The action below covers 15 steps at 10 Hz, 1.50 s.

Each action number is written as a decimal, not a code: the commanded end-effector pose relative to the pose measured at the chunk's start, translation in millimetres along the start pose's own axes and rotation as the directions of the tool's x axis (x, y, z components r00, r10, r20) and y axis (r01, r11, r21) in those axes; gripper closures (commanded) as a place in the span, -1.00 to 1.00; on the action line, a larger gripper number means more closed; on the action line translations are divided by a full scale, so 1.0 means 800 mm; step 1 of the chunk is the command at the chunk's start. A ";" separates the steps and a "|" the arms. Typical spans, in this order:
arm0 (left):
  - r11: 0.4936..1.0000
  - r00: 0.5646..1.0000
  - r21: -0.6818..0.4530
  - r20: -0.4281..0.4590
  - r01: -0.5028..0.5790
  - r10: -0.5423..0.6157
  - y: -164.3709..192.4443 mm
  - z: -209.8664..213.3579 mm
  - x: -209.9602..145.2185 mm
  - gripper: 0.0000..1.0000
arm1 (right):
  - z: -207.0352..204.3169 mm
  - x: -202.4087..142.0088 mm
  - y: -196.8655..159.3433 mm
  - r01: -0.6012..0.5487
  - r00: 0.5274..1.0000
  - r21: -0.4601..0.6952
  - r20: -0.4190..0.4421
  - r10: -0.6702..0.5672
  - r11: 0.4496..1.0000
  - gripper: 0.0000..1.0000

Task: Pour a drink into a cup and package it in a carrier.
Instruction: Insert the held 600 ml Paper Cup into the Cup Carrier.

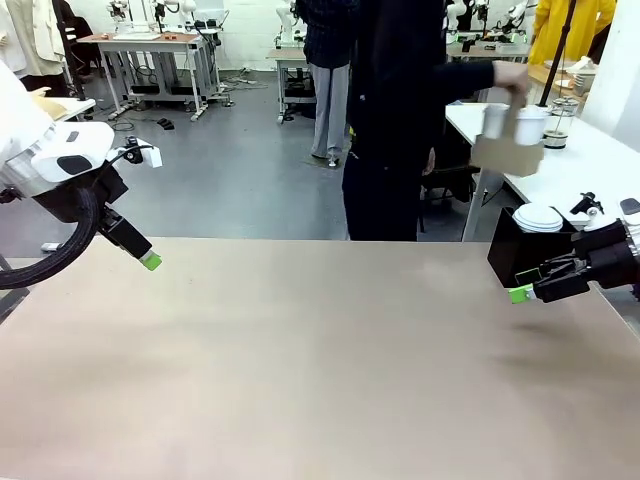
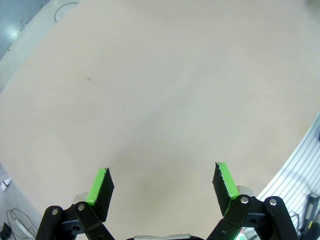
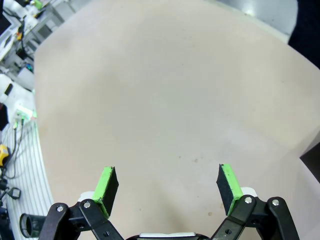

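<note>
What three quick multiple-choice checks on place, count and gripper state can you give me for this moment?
1. Where is the carrier?
A. On the robot's table
B. Held up in the person's hand, off the robot's table
C. In the right gripper

2. How many white cups stand in it?
A. None
B. Two
C. Four

3. How do the left gripper and right gripper stand?
A. Both open, holding nothing
B. Both shut
C. Left shut on a cup

Key: 1 B, the front view shows the hand gripping it by the side table; 2 B, two cups rise from it; 3 A, each wrist view shows pads wide apart over bare table.
</note>
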<state>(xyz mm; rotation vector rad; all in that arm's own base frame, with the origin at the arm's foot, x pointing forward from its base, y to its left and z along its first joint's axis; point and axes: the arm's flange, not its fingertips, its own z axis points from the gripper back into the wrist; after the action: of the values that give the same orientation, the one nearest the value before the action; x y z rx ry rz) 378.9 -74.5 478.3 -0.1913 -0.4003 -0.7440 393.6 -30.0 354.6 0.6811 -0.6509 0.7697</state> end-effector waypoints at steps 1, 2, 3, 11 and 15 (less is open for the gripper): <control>1.000 1.000 0.004 0.000 -0.010 0.010 -0.001 0.001 -0.001 -1.00 | 0.000 0.000 -0.001 0.001 1.000 -0.003 -0.001 -0.001 1.000 -1.00; 1.000 1.000 0.004 0.000 -0.010 0.010 -0.001 0.001 -0.001 -1.00 | 0.000 0.000 -0.001 0.001 1.000 -0.003 -0.001 -0.001 1.000 -1.00; 1.000 1.000 0.004 0.000 -0.010 0.010 -0.001 0.001 -0.001 -1.00 | 0.000 0.000 -0.001 0.001 1.000 -0.003 -0.001 -0.001 1.000 -1.00; 1.000 1.000 0.004 0.000 -0.010 0.010 -0.001 0.001 -0.001 -1.00 | 0.000 0.000 -0.001 0.001 1.000 -0.003 -0.001 -0.001 1.000 -1.00; 1.000 1.000 0.004 0.000 -0.010 0.010 -0.001 0.001 -0.001 -1.00 | 0.000 0.000 -0.001 0.001 1.000 -0.003 -0.001 -0.001 1.000 -1.00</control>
<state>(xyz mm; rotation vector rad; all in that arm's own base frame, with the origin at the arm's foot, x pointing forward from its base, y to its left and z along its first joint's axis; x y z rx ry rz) 378.9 -74.5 478.3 -0.1913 -0.4003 -0.7439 393.6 -30.0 354.6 0.6811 -0.6509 0.7697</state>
